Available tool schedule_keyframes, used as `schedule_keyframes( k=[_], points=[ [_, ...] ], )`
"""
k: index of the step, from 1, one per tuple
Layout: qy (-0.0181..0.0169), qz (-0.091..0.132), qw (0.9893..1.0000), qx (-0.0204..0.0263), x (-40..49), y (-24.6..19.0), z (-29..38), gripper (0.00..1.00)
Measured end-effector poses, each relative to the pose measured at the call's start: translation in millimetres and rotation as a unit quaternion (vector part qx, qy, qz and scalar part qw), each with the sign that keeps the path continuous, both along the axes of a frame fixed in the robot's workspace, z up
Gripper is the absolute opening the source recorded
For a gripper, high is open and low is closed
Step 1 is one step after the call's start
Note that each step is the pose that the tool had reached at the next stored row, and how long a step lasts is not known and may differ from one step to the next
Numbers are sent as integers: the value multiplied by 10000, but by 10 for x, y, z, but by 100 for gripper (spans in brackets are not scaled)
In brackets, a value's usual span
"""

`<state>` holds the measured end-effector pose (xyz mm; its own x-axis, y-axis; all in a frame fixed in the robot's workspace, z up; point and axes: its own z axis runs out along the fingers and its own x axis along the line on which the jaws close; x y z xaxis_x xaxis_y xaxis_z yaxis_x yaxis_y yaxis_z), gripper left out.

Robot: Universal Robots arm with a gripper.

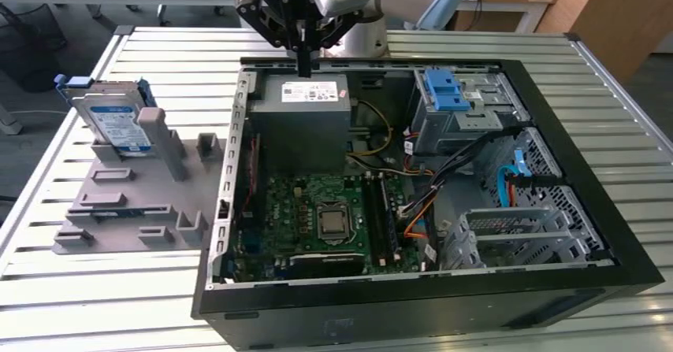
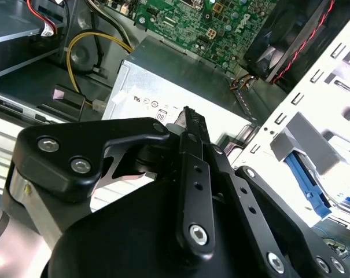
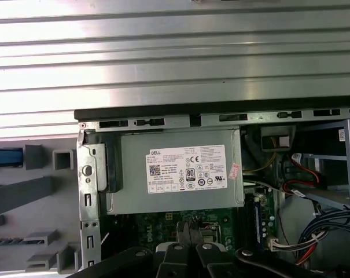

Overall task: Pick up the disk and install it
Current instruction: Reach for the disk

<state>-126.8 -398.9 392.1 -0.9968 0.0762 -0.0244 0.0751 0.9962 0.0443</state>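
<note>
**Hand over the power supply, disk sitting in its stand**

Here's what I've got on my feeds. The slatted metal worktop [image 1: 442, 45] carries an open black PC case [image 1: 421, 301] lying on its side, with the green motherboard [image 1: 321, 210] exposed. Just beside the case, on the exterior view's left, is a grey fixture [image 1: 126, 202] full of slots and posts. Inside the case, the grey power supply [image 1: 305, 120] with its white sticker sits at the far edge. On the exterior view's right is a grey drive cage [image 1: 462, 112] with a blue latch on top.

The disk [image 1: 113, 124] stands upright on edge at the far end of the fixture, label facing out and blue frame along its sides. It's outside the case and nothing is touching it.

The hand [image 1: 305, 67] hangs above the power supply's far edge, well apart from the disk. In both wrist views its fingers [image 3: 189, 237] are pressed together, holding nothing, with the power supply [image 2: 180, 69] right below.
</note>
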Motion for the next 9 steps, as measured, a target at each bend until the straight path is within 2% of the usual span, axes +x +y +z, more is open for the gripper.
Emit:
schedule_keyframes(
  k=[9],
  points=[
    [0, 0, 10000, 0, -49, 0, -1, 11]
  ],
)
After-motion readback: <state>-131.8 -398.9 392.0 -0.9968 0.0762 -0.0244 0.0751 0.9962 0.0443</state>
